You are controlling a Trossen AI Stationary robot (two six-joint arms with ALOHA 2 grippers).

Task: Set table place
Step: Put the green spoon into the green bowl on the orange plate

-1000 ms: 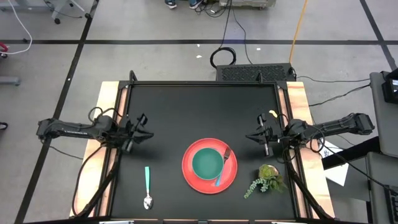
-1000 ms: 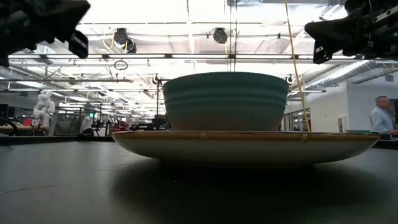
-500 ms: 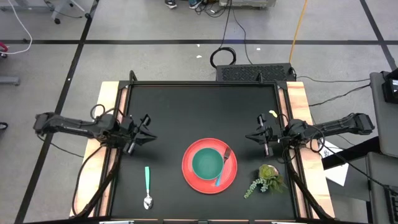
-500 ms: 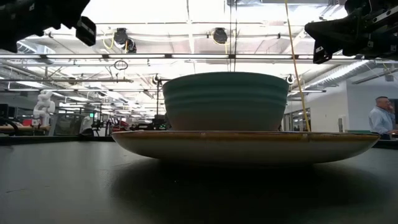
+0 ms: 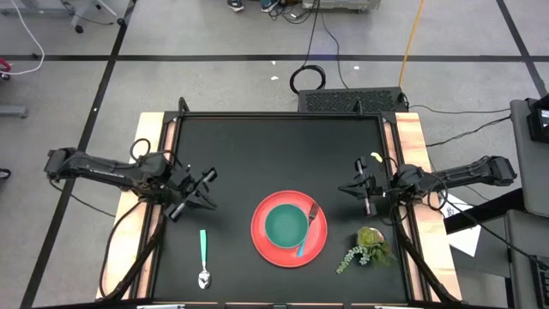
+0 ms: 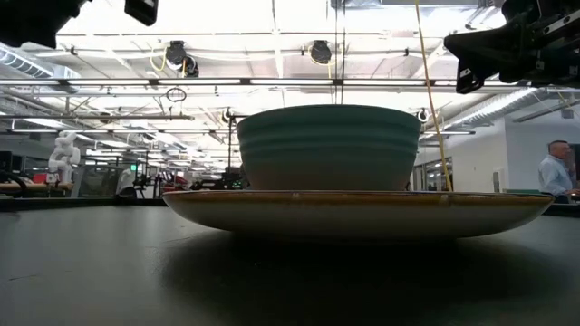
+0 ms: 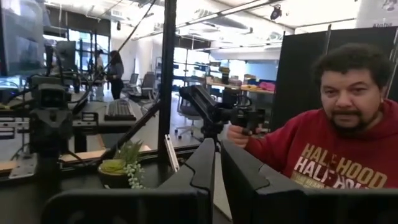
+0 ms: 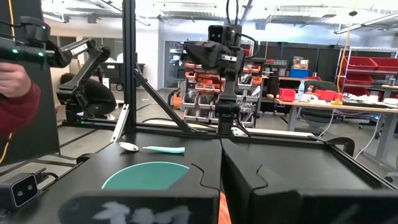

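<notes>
The red plate lies on the black table near its front edge, with the green bowl standing in it; the low view shows the bowl on the plate. The teal-handled fork lies across the plate's right part, beside the bowl. The teal-handled spoon lies flat on the table left of the plate. My left gripper hovers shut above the table, far-left of the plate. My right gripper hovers shut, far-right of the plate.
A leafy plant sprig lies right of the plate near the table's right edge. A person in a red hoodie stands beyond the table's near edge. Bare tabletop fills the far half.
My left gripper has gone a little toward the table's right and near edges, toward the plate, and has turned about. My right gripper, plate, bowl, fork and spoon have stayed where they were.
</notes>
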